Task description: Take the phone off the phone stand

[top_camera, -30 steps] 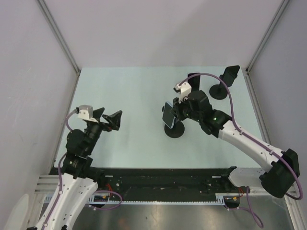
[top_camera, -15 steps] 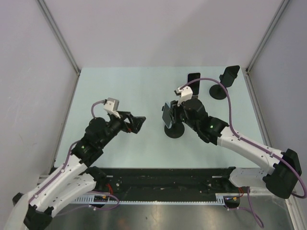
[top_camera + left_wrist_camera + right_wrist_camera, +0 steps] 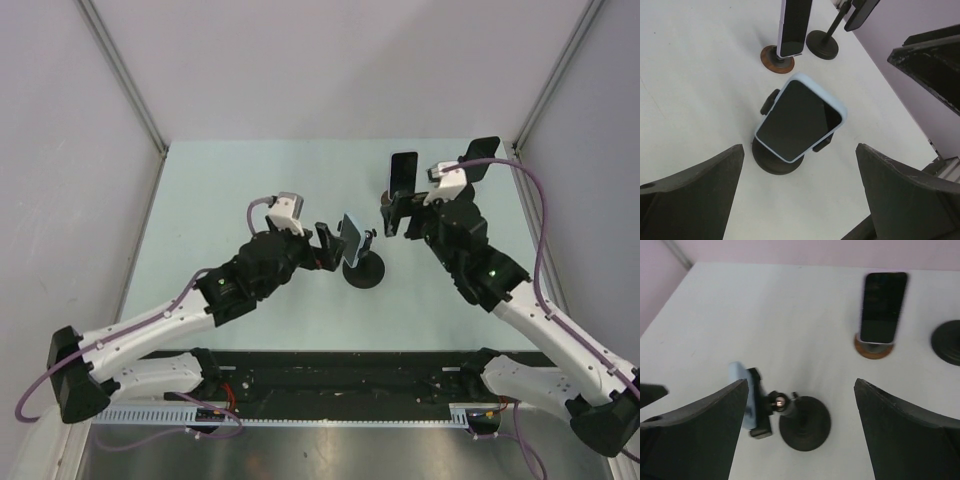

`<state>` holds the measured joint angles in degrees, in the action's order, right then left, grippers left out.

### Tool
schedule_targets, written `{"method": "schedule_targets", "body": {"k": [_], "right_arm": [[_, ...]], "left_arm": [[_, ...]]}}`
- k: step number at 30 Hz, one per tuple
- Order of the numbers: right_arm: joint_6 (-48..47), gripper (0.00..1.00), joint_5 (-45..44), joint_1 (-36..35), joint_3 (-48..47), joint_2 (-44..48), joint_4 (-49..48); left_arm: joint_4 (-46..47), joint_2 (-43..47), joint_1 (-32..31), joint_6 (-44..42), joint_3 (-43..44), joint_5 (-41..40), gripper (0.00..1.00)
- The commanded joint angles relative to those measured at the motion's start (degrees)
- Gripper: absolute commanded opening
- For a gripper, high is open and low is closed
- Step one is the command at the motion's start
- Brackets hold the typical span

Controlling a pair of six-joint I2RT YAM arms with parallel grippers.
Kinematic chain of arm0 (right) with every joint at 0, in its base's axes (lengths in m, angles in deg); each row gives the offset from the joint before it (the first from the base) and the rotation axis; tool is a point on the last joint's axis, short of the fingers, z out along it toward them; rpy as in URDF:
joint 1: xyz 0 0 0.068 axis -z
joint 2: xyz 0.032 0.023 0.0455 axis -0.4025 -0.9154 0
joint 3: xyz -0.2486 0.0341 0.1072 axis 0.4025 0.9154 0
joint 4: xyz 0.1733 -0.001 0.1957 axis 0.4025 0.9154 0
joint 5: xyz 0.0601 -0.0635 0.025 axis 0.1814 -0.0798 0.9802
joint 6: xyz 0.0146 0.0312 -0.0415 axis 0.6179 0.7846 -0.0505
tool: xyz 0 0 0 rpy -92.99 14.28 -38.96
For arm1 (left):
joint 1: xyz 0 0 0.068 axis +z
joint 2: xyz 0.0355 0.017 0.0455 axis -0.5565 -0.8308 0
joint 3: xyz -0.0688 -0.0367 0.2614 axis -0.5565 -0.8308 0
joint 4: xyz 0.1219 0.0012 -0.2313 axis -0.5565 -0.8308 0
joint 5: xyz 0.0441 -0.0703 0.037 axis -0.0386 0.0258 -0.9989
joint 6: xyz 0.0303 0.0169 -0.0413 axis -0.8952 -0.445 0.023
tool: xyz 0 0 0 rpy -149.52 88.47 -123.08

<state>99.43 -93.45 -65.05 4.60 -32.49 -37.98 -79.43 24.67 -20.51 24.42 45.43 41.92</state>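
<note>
The phone [image 3: 351, 240] has a dark screen and a light blue case. It sits tilted in the clamp of a black phone stand [image 3: 367, 273] with a round base. My left gripper [image 3: 333, 247] is open just left of the phone, not touching it. In the left wrist view the phone [image 3: 800, 120] lies ahead of my left gripper [image 3: 800, 200], above the stand's base [image 3: 771, 159]. My right gripper [image 3: 397, 214] hangs open to the right of the stand, holding nothing. The right wrist view has the phone's edge [image 3: 739, 386] and the stand [image 3: 805, 423] below my right gripper [image 3: 801, 437].
A second phone [image 3: 403, 173] stands upright on a brown round base [image 3: 873, 348] at the back. A black stand [image 3: 470, 168] with a round base is at the back right, close to the right wall. Grey walls enclose the table on three sides.
My left arm has swung in from the left until its open gripper is beside the phone. My right gripper has opened, let go at the stand and drawn back to the right.
</note>
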Motion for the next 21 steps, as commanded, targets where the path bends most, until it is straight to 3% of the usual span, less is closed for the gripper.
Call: {"method": "schedule_targets", "body": {"k": [1,5,12,15,21], "right_arm": [[1.6,0.94,-3.1,6.2,0.9,2.1,6.0],[4.0,0.95,-0.9,10.5,5.3,4.7,5.0],[4.4,0.95,4.4,13.2,11.2,6.5,2.7],[3.9,0.95,5.5,13.3,12.8,7.1,1.7],[3.0,0.93,9.2,13.3,15.1,7.7,-0.6]], "left_arm": [[1.7,-5.2,-4.7,3.3,7.5,-10.2,1.0],[1.4,-12.1,-9.4,0.5,12.8,-18.9,1.0],[1.3,-22.7,-11.6,-5.0,18.2,-27.3,1.0],[1.1,-25.3,-11.5,-5.7,18.5,-28.2,1.0],[1.1,-27.0,-11.5,-5.4,19.2,-27.8,0.89]]}}
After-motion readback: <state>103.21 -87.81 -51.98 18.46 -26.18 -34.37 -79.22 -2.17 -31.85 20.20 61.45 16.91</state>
